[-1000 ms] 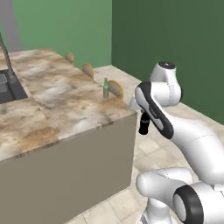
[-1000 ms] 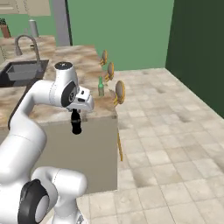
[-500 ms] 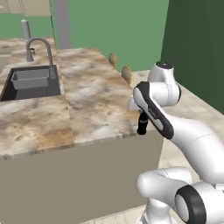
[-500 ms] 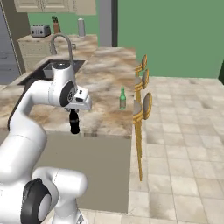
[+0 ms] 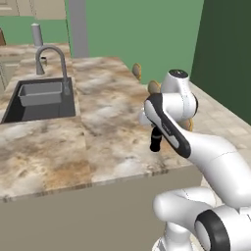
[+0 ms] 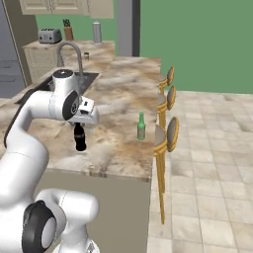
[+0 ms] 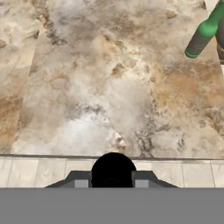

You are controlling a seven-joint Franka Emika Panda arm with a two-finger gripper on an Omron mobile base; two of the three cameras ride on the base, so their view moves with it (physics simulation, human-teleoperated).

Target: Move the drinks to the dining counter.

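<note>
Dining counter (image 6: 123, 99): long marbled slab, sink (image 5: 41, 98) and faucet (image 5: 54, 61) set into its far-left part, stools (image 6: 165, 136) along its right edge. It's the landmark for everything below.

Arm is folded at the counter's near end. Gripper (image 6: 79, 140) is clamped on the black bottle (image 6: 79, 138), which hangs upright just short of the near edge, not yet over the slab; the bottle's bottom looks just at or barely above the stone's level. In the hand view the bottle's cap (image 7: 113, 168) sits dead centre between the finger tips, counter's near edge right beyond it.

Green bottle (image 6: 141, 126) is already standing on the counter, near the stool-side edge, well apart from the held bottle. Paper cup: not spotted on the counter.

Step in hand, my read: placing drink two. Next move calls for driving further forward to bring the bottle over the slab, then a short straight drop until the base seats, then open and lift clear vertically. Bottle is tall and narrow, so any sideways drag on release could tip it. Landing spot is past the near edge; a bit further in would be safer.

Versus half a second ago: whole scene has swung, so the base turned/drove; counter now sits squarer in front. Arm pose and grip unchanged, green bottle in the same spot on the slab.
</note>
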